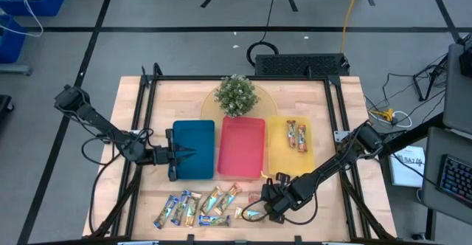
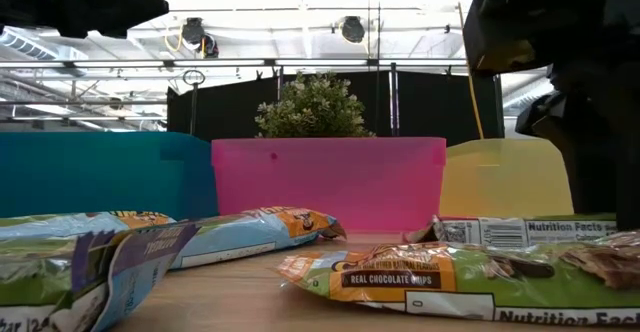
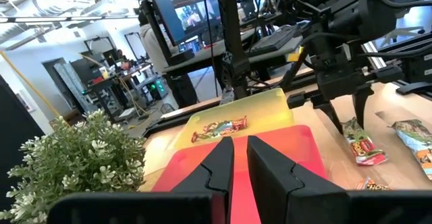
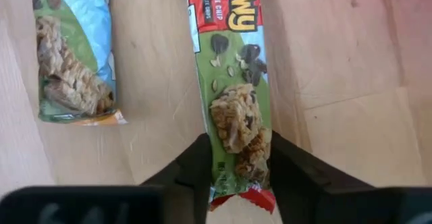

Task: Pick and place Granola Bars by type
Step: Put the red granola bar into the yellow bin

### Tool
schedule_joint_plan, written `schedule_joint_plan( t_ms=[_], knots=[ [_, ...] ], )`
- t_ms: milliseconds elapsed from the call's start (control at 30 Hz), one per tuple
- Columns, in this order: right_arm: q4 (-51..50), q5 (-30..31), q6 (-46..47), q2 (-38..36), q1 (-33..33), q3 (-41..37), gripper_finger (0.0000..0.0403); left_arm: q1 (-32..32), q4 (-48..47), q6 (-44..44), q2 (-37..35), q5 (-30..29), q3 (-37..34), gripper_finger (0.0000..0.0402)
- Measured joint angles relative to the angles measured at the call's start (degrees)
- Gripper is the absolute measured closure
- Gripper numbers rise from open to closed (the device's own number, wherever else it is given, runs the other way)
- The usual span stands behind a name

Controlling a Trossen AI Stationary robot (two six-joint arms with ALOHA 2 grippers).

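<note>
Several granola bars [image 1: 199, 206] lie flat on the wooden table near its front edge. Two more [image 1: 296, 136] lie in the yellow tray [image 1: 280, 160]. My right gripper [image 4: 237, 150] points down at a red-green bar [image 4: 233, 82] at the right end of that group, closing on it. My left gripper [image 3: 240, 160] stays level over the left edge of the blue tray [image 1: 198, 150], pointing toward the red tray [image 1: 242, 147]. Its fingers are slightly open with nothing between them. My right gripper is closing on the red-green bar at its two long edges [image 4: 223, 146], close to the end with the red crimped seal [image 4: 246, 198]. The fingers [image 4: 297, 173] come steeply from above and lie across the bar. The bar lies flat on the table.
A small potted plant [image 1: 236, 94] stands behind the red tray. A blue-wrapped bar [image 4: 71, 55] lies close beside the red-green one. Bare wood shows at the front right, between the bars and the table's frame [image 1: 346, 193].
</note>
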Motion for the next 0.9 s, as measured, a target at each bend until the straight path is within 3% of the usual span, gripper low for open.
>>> schedule_joint_plan(
  t_ms=[133,567,700,900],
  knots=[
    [1.47,-0.76,-0.16,-0.84,0.0,-0.02,0.0323,0.0,-0.01,-0.03,0.01,0.01,0.0,0.035],
    [6.63,0.36,-0.47,-14.63,0.07,-0.31,0.0336,0.01,0.0,-0.23,0.03,1.84,0.04,0.035],
    [6.82,6.81,0.78,-21.73,0.13,-0.19,0.0336,0.01,0.02,-1.29,0.02,1.89,0.04,0.035],
    [-3.23,17.19,12.96,-31.03,-0.94,-0.17,0.0342,-0.01,0.0,-2.31,0.02,1.93,0.04,0.035]
  ],
)
